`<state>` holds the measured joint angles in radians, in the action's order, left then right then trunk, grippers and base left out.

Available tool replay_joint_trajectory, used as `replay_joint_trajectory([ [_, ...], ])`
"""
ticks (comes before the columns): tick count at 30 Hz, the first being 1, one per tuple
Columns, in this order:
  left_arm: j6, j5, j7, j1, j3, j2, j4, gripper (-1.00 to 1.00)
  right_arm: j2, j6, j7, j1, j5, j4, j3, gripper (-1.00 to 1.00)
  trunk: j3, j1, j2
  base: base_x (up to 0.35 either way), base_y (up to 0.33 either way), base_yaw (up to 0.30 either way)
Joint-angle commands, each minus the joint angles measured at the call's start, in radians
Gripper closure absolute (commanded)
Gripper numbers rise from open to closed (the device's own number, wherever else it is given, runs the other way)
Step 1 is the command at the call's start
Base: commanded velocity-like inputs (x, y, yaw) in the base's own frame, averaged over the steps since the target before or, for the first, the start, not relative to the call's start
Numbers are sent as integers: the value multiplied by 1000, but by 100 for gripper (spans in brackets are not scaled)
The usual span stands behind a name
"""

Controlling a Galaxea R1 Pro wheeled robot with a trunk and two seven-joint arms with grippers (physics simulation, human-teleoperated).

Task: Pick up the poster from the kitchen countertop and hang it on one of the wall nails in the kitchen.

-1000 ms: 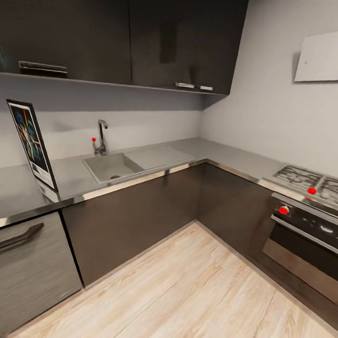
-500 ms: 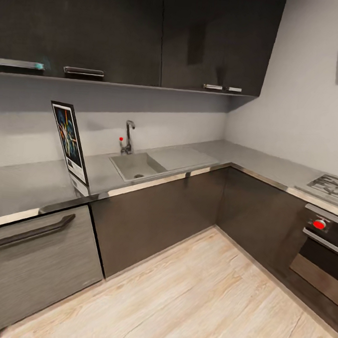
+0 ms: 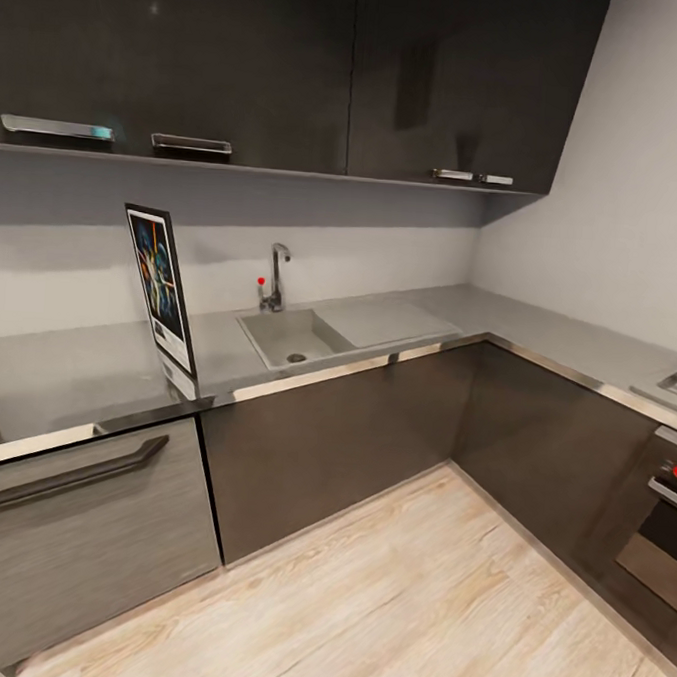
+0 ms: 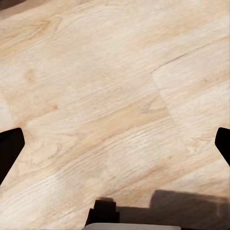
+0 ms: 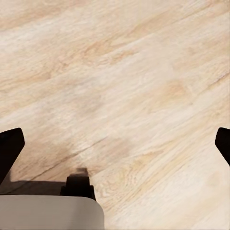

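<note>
The poster (image 3: 162,285) stands upright on the kitchen countertop (image 3: 66,372), left of the sink (image 3: 294,334), near the shiny front edge; it shows colourful figures on dark blue inside a black frame with a white border. In the left wrist view my left gripper (image 4: 115,143) is open, its dark fingertips (image 4: 9,148) at both picture edges above the wooden floor. My right gripper (image 5: 115,143) is open in the right wrist view, fingertips (image 5: 9,146) wide apart over the floor. Both hold nothing.
Dark wall cabinets (image 3: 295,65) hang over the worktop, and a chrome tap (image 3: 277,275) stands behind the sink. A dishwasher front (image 3: 77,523) with a long handle sits under the poster. The stove (image 3: 671,469) is at the right. Light wooden floor (image 3: 412,614) spreads in front.
The head view has swung to the left: poster, sink and cabinets have shifted rightward in the picture, and the stove has slid nearly out at the right edge.
</note>
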<state>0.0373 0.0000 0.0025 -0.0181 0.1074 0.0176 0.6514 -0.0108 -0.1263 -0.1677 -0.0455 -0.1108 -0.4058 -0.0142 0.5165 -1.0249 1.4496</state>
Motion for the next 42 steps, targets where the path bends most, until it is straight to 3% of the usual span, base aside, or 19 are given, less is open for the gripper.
replay_joint_trajectory([
  [1, 2, 0, 0, 0, 3, 1, 1, -100, 0, -1, -6, -1, -10, 1, -2, -100, 1, 0, 0, 20, 11, 3],
  [6, 31, 0, -2, 0, 14, 1, 7, -100, -1, -2, -5, -1, -9, -1, -1, -100, 1, 0, 0, 9, 5, 2],
  [9, 105, 0, 0, 0, 20, 2, 28, -100, -1, -2, -5, -1, -9, -2, -1, -100, 1, 0, 0, 2, 1, 0],
  [10, 145, 0, 1, 0, 21, 2, 117, -100, -1, -2, -6, -1, -9, -4, 2, -100, 1, 0, 0, 0, 0, 0],
  [12, 148, 0, 0, 0, 18, 4, 215, -100, -2, -3, -7, -1, -9, -5, 3, -100, 1, 0, 0, 0, 0, 0],
  [13, 21, 1, 1, 0, 13, 9, 537, -100, -4, -4, -7, -1, -9, -8, 3, -100, 1, 0, 0, 0, 0, 0],
  [14, -53, 2, 3, -1, 12, 15, 633, -100, -4, -4, -8, -1, -9, -9, 3, -100, 1, 0, 0, 0, 0, 0],
  [17, -178, 3, 17, 0, 10, 41, 786, -100, -4, -4, -8, -1, -9, -9, 3, -100, 1, 0, 0, 0, 0, 0],
  [21, -241, 2, 73, 28, 9, 77, 859, -100, -4, -4, -9, -1, -9, -10, 3, -100, 1, 0, 0, 0, 0, 0],
  [22, -258, 2, 117, 64, 7, 93, 876, -100, -4, -4, -10, -1, -9, -10, 3, -100, 1, 0, 0, 0, 0, 0],
  [24, -276, 2, 180, 132, -5, 113, 889, -100, -5, -4, -10, -1, -9, -10, 4, -100, 1, 0, 0, 0, 0, 0],
  [27, -322, 1, 224, 223, -25, 127, 897, -100, -5, -4, -10, -1, -9, -10, 4, -100, 1, 0, 0, 0, 0, 0],
  [28, -489, -3, 253, 445, -37, 136, 859, -100, -5, -4, -10, -1, -10, -10, 4, -100, 1, 0, 0, 0, 0, 0],
  [30, -506, -4, 256, 499, -39, 136, 834, -100, -5, -4, -10, -1, -10, -10, 4, -100, 1, 0, 0, 0, 0, 0],
  [31, -524, -5, 260, 604, -40, 139, 758, -100, -7, -4, -10, -1, -10, -10, 4, -100, 1, 0, 0, 0, 0, 0],
  [34, -529, -7, 261, 696, -41, 147, 650, -100, -11, -4, -10, -1, -10, -10, 3, -100, 1, 0, 0, 0, 0, 0],
  [35, -529, -8, 263, 760, -41, 150, 560, -100, -12, -4, -10, -1, -10, -10, 3, -100, 1, 0, 0, 0, 0, 0],
  [38, -528, -9, 264, 822, -40, 151, 465, -100, -13, -4, -10, -1, -10, -10, 3, -100, 1, 0, 0, 0, 0, 0],
  [42, -527, -9, 264, 859, -40, 151, 414, -100, -15, -4, -10, -1, -10, -10, 3, -100, 1, 0, 0, 0, 0, 0],
])
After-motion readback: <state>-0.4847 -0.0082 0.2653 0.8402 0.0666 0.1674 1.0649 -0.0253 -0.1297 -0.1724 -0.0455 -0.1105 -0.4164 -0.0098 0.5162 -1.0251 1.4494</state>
